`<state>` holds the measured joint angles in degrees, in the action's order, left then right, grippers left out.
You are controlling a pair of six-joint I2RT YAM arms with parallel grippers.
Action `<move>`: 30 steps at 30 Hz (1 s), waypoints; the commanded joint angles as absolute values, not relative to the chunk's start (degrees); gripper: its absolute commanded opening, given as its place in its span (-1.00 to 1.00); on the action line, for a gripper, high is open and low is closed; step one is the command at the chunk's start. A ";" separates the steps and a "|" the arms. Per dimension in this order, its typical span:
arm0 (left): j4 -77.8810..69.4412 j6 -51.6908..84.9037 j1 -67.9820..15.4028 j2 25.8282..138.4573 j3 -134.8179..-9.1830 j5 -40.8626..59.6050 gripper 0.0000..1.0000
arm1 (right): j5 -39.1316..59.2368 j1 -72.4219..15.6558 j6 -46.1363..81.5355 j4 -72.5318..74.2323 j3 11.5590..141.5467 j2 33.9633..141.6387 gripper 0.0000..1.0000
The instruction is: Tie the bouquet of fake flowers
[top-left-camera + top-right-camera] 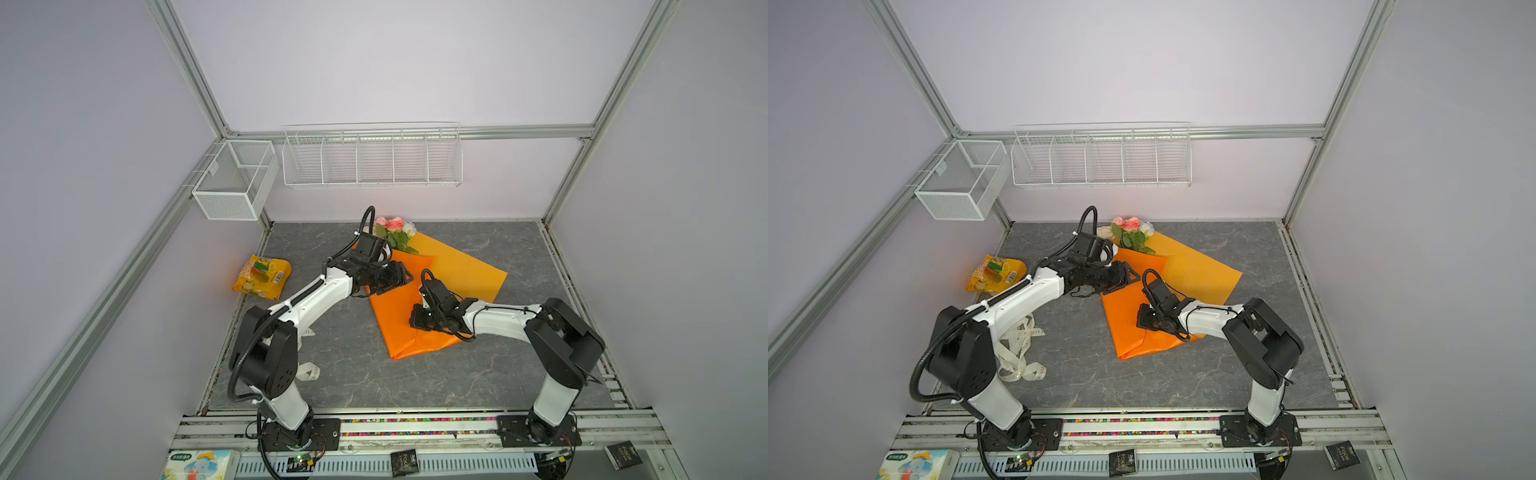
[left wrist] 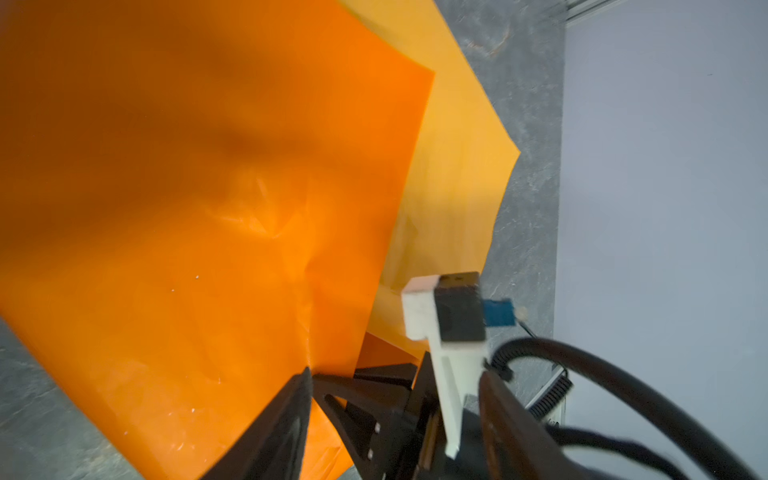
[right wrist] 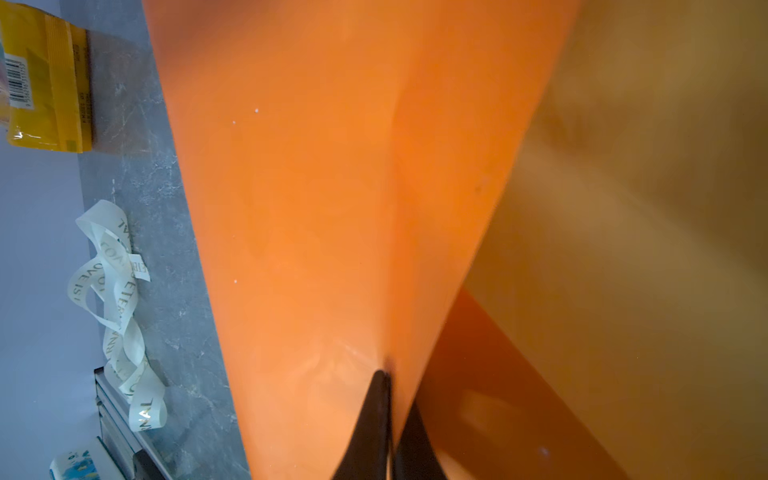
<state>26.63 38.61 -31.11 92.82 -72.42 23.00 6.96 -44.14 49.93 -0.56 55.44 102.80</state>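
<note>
The bouquet of fake flowers [image 1: 392, 230] [image 1: 1130, 232] lies at the back of the table: pink and white roses with green leaves. Its stems are hidden under a folded flap of the orange paper [image 1: 457, 266] [image 1: 1192, 266] [image 2: 208, 208] [image 3: 332, 166]. My left gripper [image 1: 404, 276] [image 1: 1128, 276] [image 2: 397, 372] hovers open above the flap, toward its right edge; neither finger [image 2: 286, 411] touches the paper. My right gripper [image 1: 417, 320] [image 1: 1144, 318] [image 3: 388, 374] is shut on a raised fold of the orange paper near the wrap's lower part.
A cream printed ribbon [image 1: 1021, 353] [image 3: 116, 291] lies loose by the left arm's base. A yellow snack bag [image 1: 262, 276] [image 3: 45, 79] sits at the table's left edge. A mesh basket [image 1: 237, 178] and a wire rack [image 1: 372, 158] hang on the back walls.
</note>
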 commanded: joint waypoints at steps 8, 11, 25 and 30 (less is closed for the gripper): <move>15.12 41.22 -22.92 95.71 -62.38 31.36 -0.13 | 7.74 -43.58 51.16 -0.86 55.37 104.03 -0.82; 13.27 41.53 -22.93 99.76 -63.28 33.14 -0.19 | 5.90 -43.54 50.99 -4.01 55.70 103.72 -0.81; 8.60 41.33 -23.29 105.06 -58.36 34.61 -0.27 | -1.09 -45.12 48.05 -15.28 56.59 91.52 -0.19; 7.96 40.69 -23.57 105.59 -58.10 36.16 -0.27 | 0.72 -48.66 45.96 -13.13 56.79 87.54 -0.18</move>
